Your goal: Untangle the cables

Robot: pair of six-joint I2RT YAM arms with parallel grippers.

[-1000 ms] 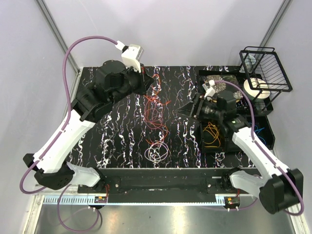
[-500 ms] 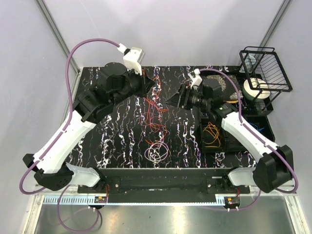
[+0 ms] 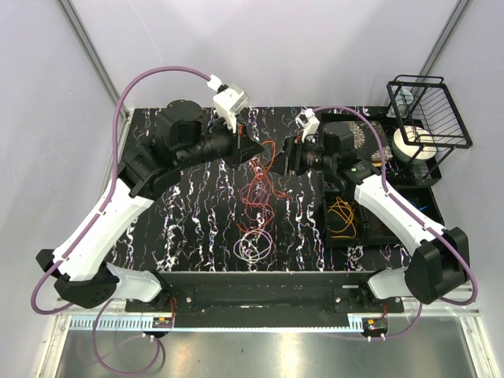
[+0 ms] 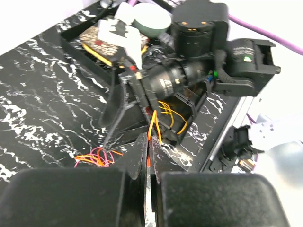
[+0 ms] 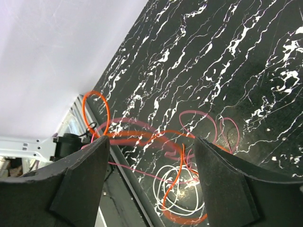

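Only wrist views reveal the left tool (image 4: pixel 147 153) pinching an orange cable (image 4: pixel 152 126), right tool (image 5: pixel 151 151) spread.

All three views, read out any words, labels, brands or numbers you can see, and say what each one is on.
No readable text in any view.
Right arm's black wrist housing: no legible print, only a green light.
Patterned box: decoration only, no letters made out.
White roll: too small to read any label.
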